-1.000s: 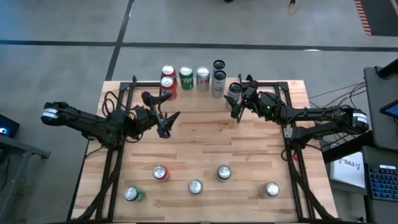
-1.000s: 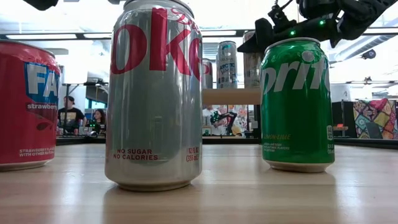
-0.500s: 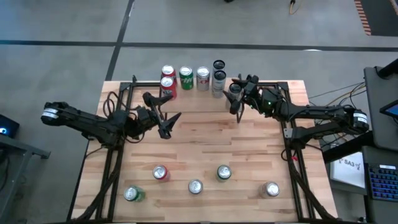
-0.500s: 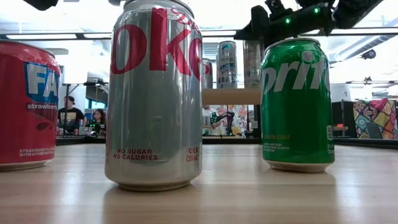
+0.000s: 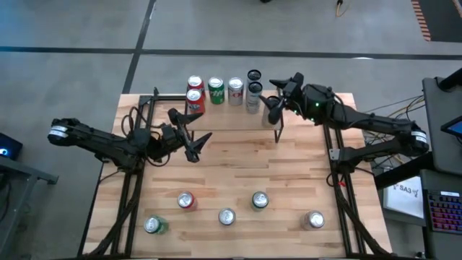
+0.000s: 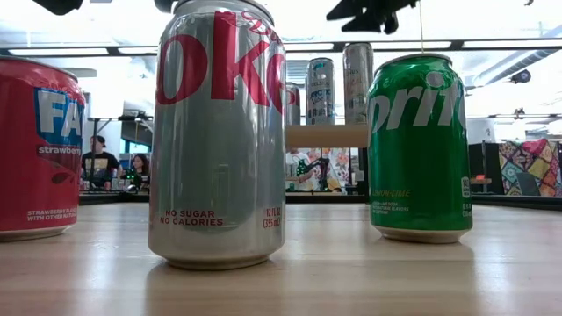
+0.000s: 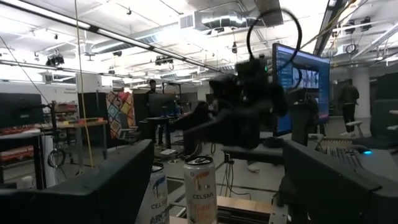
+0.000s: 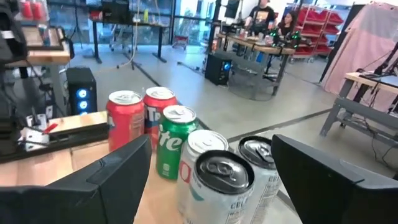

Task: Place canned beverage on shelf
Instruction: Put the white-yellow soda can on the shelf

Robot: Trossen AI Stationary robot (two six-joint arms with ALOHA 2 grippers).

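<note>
The shelf [image 5: 224, 101] is seen along the far edge of the tabletop [image 5: 238, 180], carrying a row of cans. The tall can at the right end of the row [image 5: 253, 92] stands upright on the board, just beside a second pale can [image 8: 217, 180]. The right gripper [image 5: 276, 101] is held above that end of the shelf with its jaws spread wide and nothing gripped; in the right wrist view the pale can is framed between the two fingers [image 8: 118, 177], below them and untouched. The left gripper [image 5: 193, 141] is held over the tabletop nearer the left edge, jaws likewise wide and empty. Five further cans [image 5: 227, 216] are spread along the near edge.
</note>
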